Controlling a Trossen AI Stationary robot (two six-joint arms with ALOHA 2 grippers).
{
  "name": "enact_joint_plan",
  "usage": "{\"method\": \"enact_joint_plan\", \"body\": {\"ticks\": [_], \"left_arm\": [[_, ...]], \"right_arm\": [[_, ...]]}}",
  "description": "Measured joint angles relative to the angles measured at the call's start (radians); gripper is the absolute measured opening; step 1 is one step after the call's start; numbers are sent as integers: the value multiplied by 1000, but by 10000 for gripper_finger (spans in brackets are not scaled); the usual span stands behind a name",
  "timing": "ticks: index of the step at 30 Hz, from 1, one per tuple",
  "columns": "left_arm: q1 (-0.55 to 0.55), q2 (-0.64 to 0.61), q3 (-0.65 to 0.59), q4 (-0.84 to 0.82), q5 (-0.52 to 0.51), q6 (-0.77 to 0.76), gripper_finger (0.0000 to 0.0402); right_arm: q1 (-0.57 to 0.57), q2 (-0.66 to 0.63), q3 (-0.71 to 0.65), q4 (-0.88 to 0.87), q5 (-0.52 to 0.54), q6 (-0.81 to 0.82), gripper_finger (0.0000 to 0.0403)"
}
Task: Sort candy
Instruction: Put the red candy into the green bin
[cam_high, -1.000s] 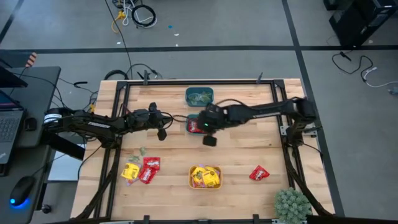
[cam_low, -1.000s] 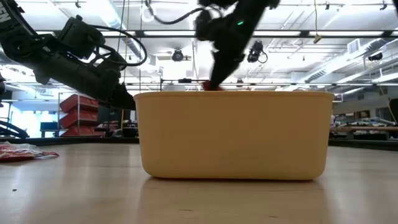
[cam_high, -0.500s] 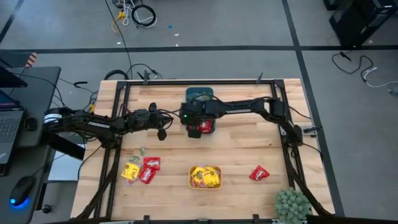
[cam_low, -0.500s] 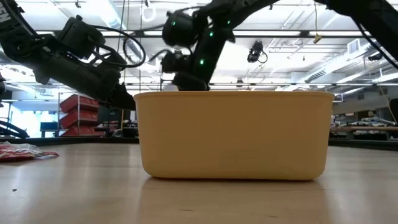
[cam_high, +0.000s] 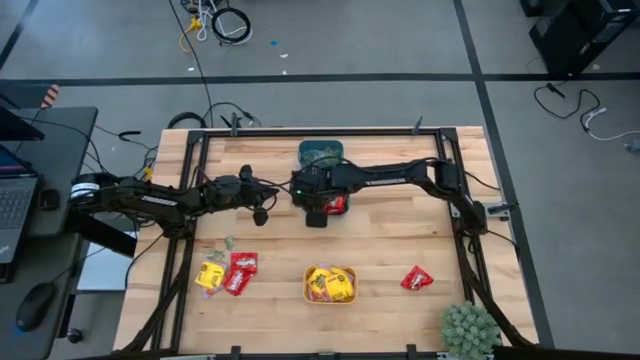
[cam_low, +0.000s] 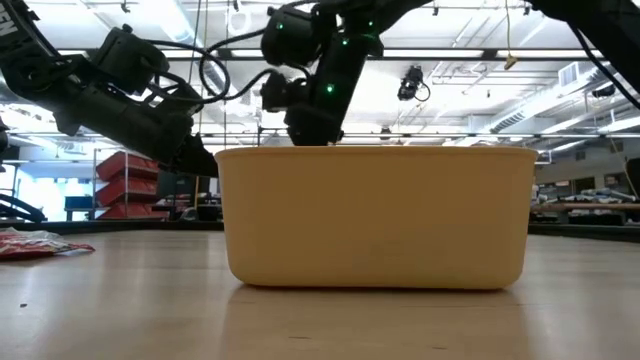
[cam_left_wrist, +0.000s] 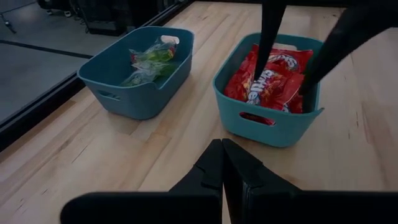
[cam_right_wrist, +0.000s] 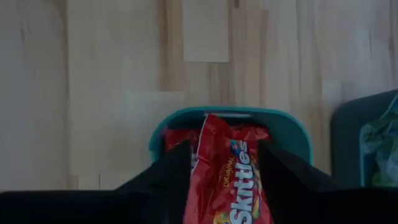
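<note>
My right gripper (cam_right_wrist: 224, 152) is open and points down into a teal bin (cam_left_wrist: 267, 127) that holds red candy packets (cam_left_wrist: 273, 84). Its two fingers stand on either side of the top red packet (cam_right_wrist: 227, 168). In the high view it is over that bin (cam_high: 325, 205). My left gripper (cam_left_wrist: 222, 163) is shut and empty, hovering left of the bin (cam_high: 260, 213). A darker teal bin (cam_left_wrist: 140, 71) on the far side holds pale green packets. An orange bin (cam_high: 330, 285) holds yellow packets. My right gripper's fingers (cam_left_wrist: 267, 43) reach into the bin from above, one on each side of the top red packet's long edges (cam_right_wrist: 199, 162). The packet lies on the other packets in the bin. I cannot tell whether the fingers touch it.
Loose red (cam_high: 240, 272) and yellow (cam_high: 211, 275) packets and small green ones (cam_high: 229, 243) lie near the left front. One red packet (cam_high: 416, 278) lies at the right front. A potted plant (cam_high: 470, 330) stands at the front right corner. The orange bin (cam_low: 375, 215) fills the low view.
My right gripper has moved a short way left at the teal bin of red packets and gone down into it. In the last half second it has shifted only a little. My left arm has kept still.
</note>
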Motion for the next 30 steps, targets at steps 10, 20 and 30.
{"method": "enact_joint_plan", "body": {"ticks": [10,20,30], "left_arm": [[0,0,0,-34,2,-1,3],[0,0,0,-42,2,-1,3],[-2,0,0,-50,6,-12,3]], "right_arm": [[15,-18,-32,-125,-36,-32,151],[27,-29,-41,-51,-26,-30,14],[131,-175,-220,32,-1,75,1]]}}
